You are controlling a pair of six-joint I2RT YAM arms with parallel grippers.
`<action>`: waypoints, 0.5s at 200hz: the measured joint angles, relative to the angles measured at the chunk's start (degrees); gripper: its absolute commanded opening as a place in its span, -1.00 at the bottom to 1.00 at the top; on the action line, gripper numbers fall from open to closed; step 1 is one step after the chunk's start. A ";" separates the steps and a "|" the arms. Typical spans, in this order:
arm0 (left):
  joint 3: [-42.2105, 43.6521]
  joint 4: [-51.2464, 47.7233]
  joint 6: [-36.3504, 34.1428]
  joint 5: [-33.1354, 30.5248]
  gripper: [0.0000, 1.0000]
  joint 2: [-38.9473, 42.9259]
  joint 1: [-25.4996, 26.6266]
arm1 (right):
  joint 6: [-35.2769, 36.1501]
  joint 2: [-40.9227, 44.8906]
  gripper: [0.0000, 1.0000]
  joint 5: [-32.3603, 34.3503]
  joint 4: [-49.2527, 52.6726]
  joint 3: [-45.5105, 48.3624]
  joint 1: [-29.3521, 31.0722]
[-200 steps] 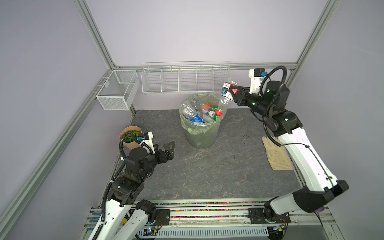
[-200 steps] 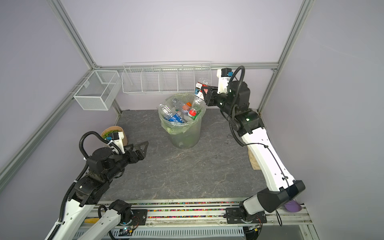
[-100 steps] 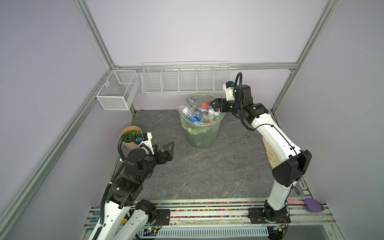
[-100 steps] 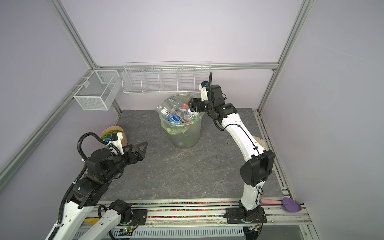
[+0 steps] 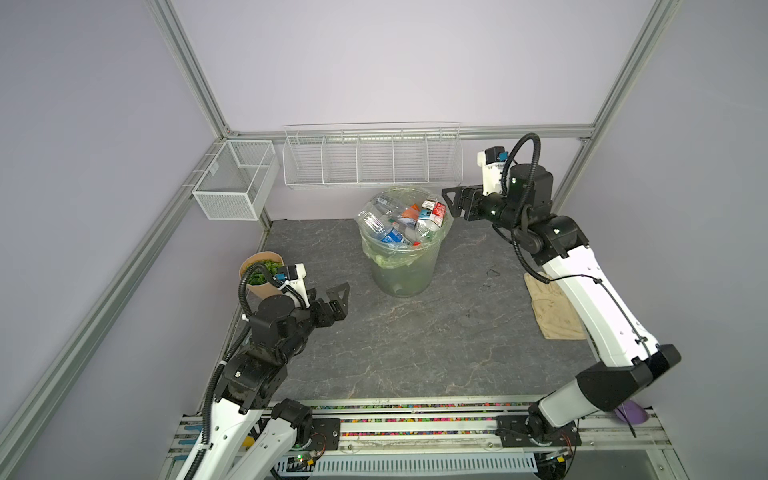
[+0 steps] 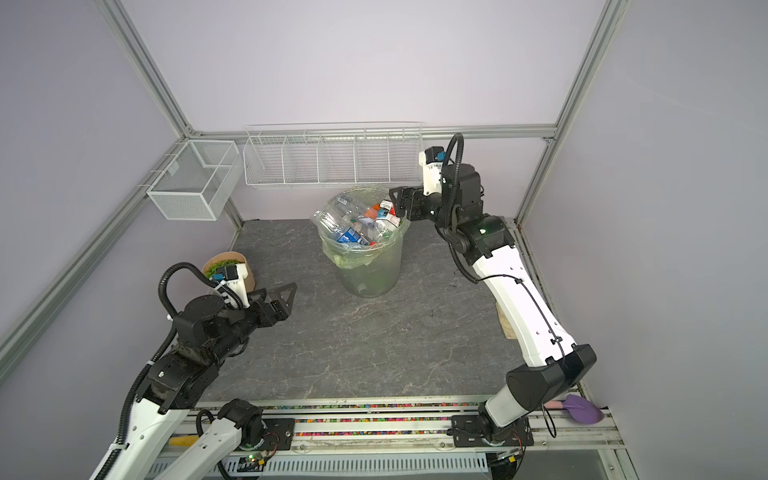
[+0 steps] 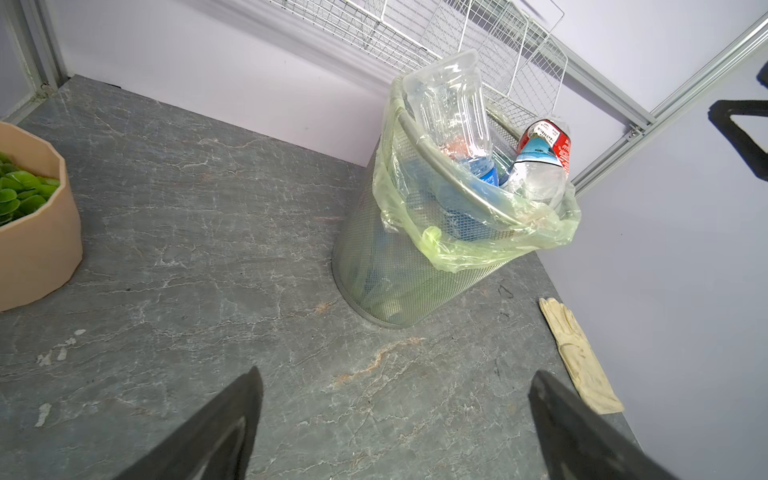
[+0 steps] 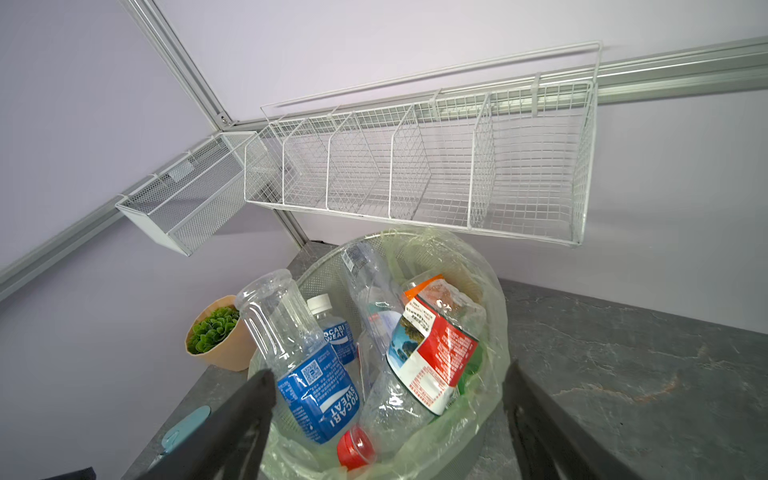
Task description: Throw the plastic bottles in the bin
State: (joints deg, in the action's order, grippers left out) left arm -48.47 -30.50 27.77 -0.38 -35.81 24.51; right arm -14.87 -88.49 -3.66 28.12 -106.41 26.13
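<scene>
The bin [image 5: 401, 270] [image 6: 370, 272] stands at the back middle of the grey floor, lined with a pale green bag and heaped with plastic bottles [image 5: 405, 222] [image 6: 361, 226]. In the right wrist view a red-and-white labelled bottle [image 8: 430, 353] lies on top beside a blue-labelled one [image 8: 309, 374]. My right gripper [image 5: 451, 202] [image 6: 397, 203] [image 8: 388, 374] hangs open and empty just right of the rim. My left gripper [image 5: 338, 296] [image 6: 286, 293] [image 7: 397, 376] is open above bare floor, well left of the bin [image 7: 415, 270].
A tan plant pot [image 5: 259, 276] [image 7: 37, 232] sits by the left wall, close to my left arm. White wire baskets [image 5: 372, 160] [image 5: 235, 180] hang on the back and left walls just above the bin. A beige glove [image 5: 555, 309] [image 7: 582, 361] lies by the right wall.
My right gripper was shut on the red-labelled bottle above the bin; it has opened, the bottle now lies in the bin, and the gripper is back beside the rim. Left arm unchanged.
</scene>
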 measured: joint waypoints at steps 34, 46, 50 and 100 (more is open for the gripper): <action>-0.81 0.11 -0.46 -0.04 0.99 -1.25 0.00 | 1.51 2.97 0.76 1.97 0.55 4.70 -0.15; -0.94 0.28 -0.61 -0.04 0.99 -1.49 0.00 | 1.97 4.00 0.77 2.75 0.63 6.34 -0.20; -0.96 0.33 -0.66 -0.04 0.99 -1.55 0.00 | 2.14 4.35 0.77 2.91 0.59 6.84 -0.28; -1.70 1.33 -1.27 -0.44 0.99 -3.26 0.00 | 3.56 9.03 0.76 5.86 0.33 12.24 -1.31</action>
State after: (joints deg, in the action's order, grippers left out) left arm -50.17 -29.17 26.50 -0.82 -39.07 24.51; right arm -11.31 -79.46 2.20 28.45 -94.17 24.82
